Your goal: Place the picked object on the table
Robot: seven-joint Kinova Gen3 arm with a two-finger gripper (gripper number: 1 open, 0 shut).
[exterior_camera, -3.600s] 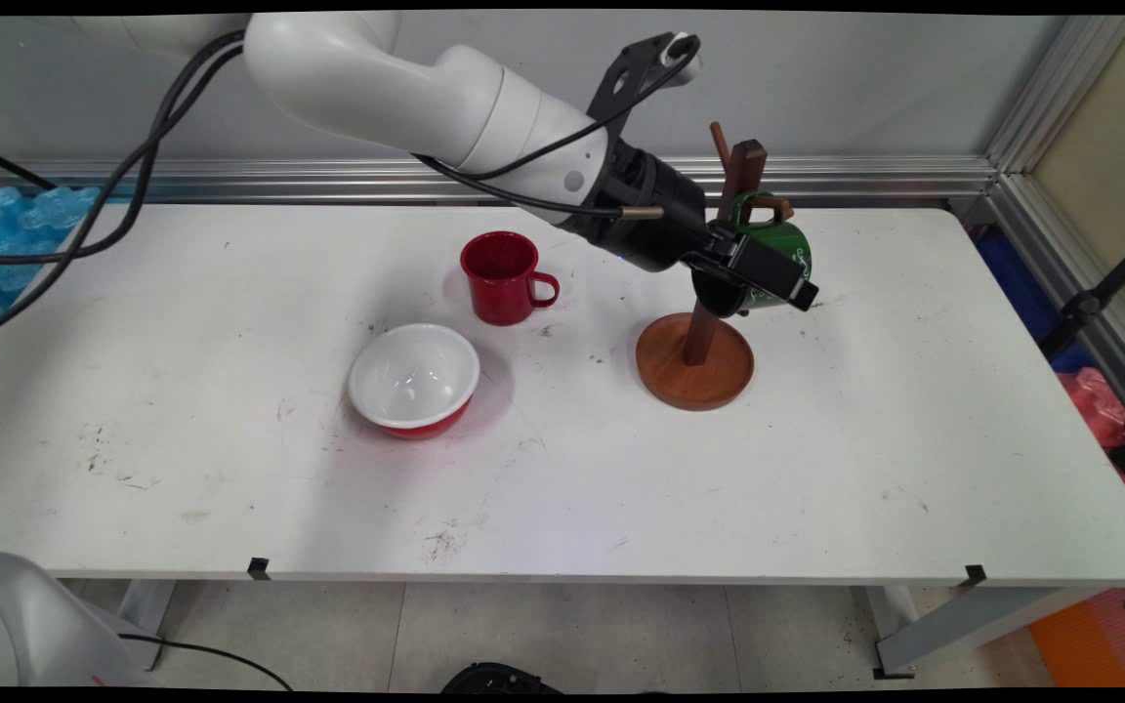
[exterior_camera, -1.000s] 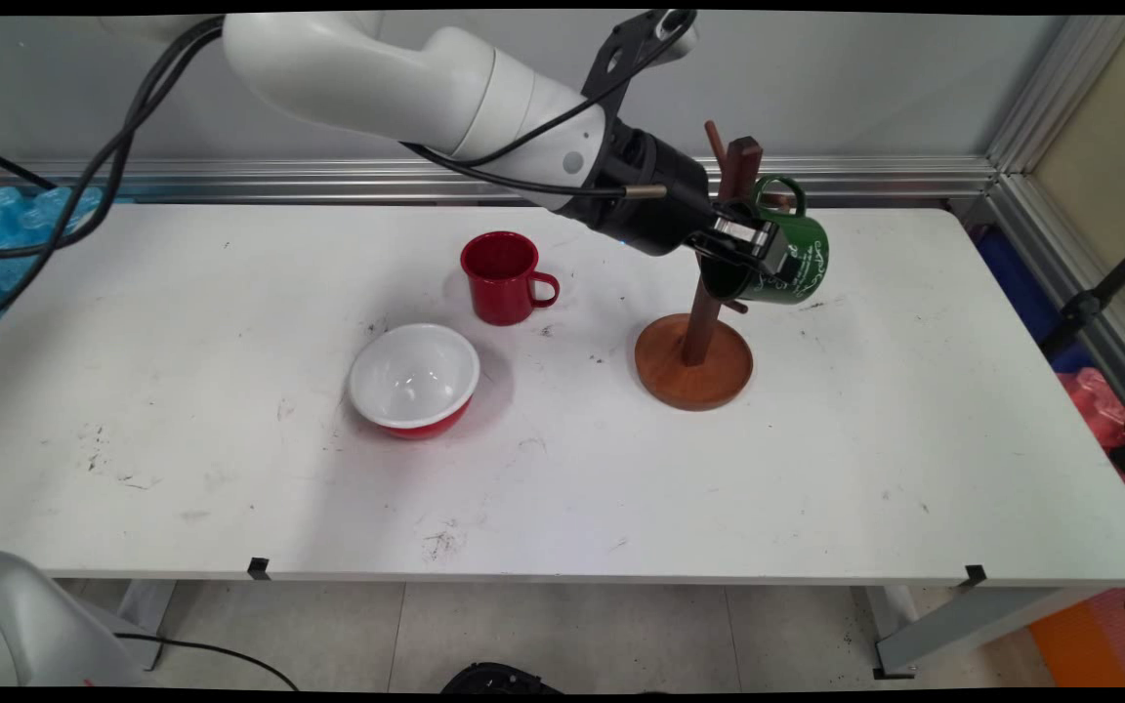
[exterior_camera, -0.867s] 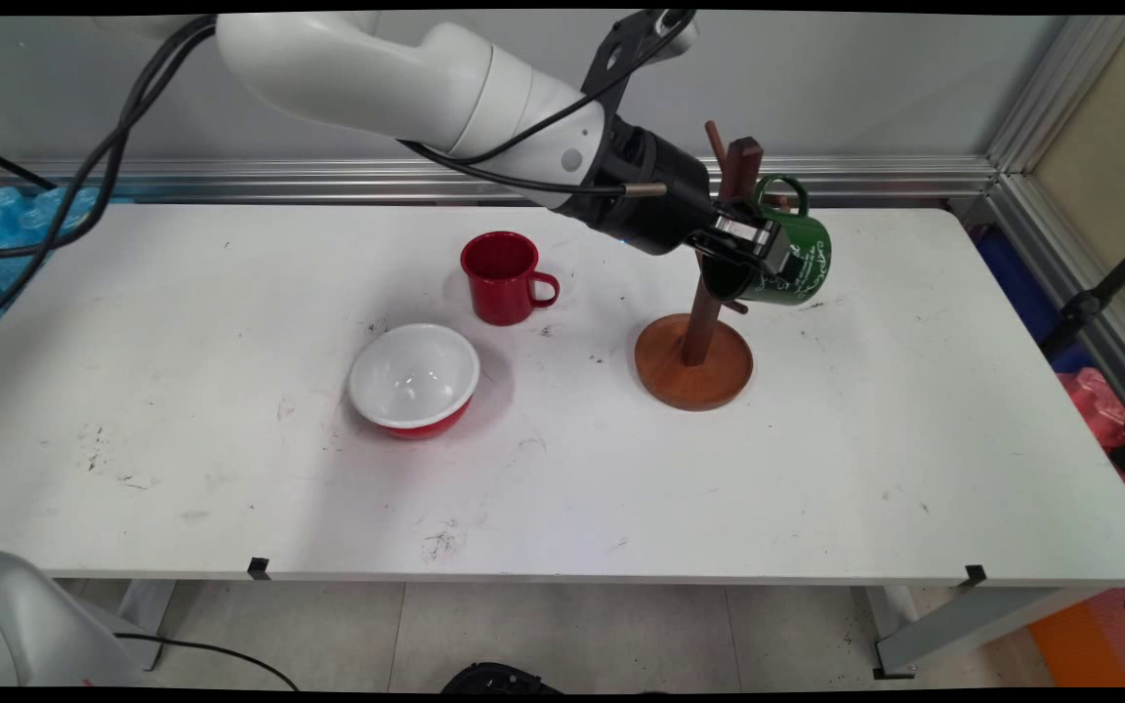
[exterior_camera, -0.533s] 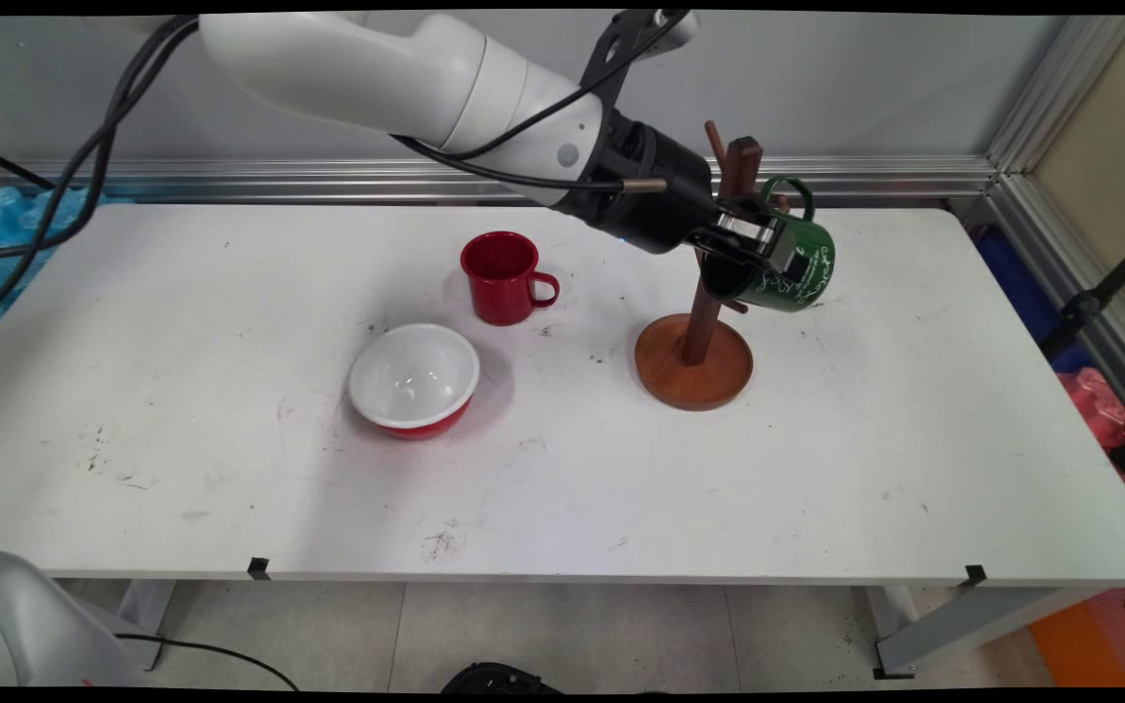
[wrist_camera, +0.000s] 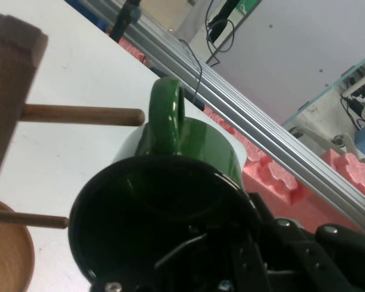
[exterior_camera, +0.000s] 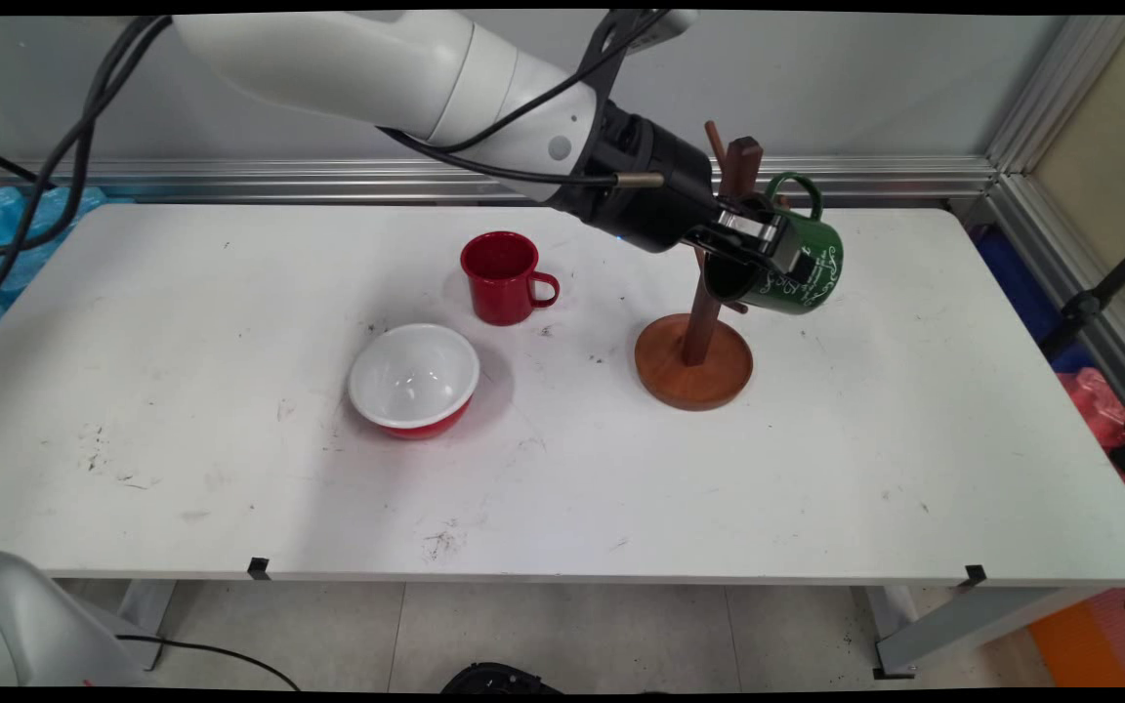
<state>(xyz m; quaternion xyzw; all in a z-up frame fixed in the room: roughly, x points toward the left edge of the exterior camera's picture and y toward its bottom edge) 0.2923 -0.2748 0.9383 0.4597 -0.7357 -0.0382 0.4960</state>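
My gripper [exterior_camera: 763, 249] is shut on the rim of a green mug [exterior_camera: 797, 273] with white lettering, held tilted in the air just right of the wooden mug tree [exterior_camera: 697, 337]. The mug's handle [exterior_camera: 797, 186] points up, beside the tree's upper peg and apart from it. In the hand view the green mug [wrist_camera: 194, 152] fills the lower middle, its dark mouth towards the camera; its handle [wrist_camera: 166, 112] sits just right of a peg tip [wrist_camera: 85, 114] of the tree post [wrist_camera: 6, 91].
A red mug [exterior_camera: 502, 278] stands left of the tree, and a red bowl [exterior_camera: 414, 379] with a white inside sits nearer the front. The white table [exterior_camera: 816, 469] ends at an aluminium rail at the back and right.
The green mug was hanging on the tree with the gripper at it; it has since come off the peg and moved up and to the right in the gripper.
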